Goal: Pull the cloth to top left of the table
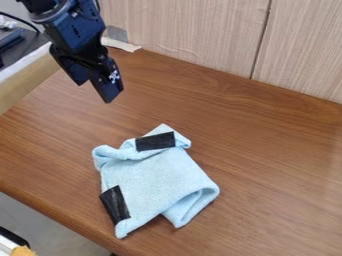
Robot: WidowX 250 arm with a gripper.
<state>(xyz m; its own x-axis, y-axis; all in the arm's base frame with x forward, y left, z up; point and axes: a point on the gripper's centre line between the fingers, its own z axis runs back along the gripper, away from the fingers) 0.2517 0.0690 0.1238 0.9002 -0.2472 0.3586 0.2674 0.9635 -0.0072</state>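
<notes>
High in the upper left, the black gripper hangs over the wooden table, well apart from the cloth and nearer the back wall. The light blue cloth lies crumpled on the table, left of centre and toward the front. Its edges are folded over at the upper left and lower right. One black strip crosses its upper part, and another black strip lies along its lower left edge.
A pale wood-grain wall bounds the brown table at the back. Along the upper left stands a light wooden ledge, with dark equipment behind it. The table's front edge runs diagonally across the lower left.
</notes>
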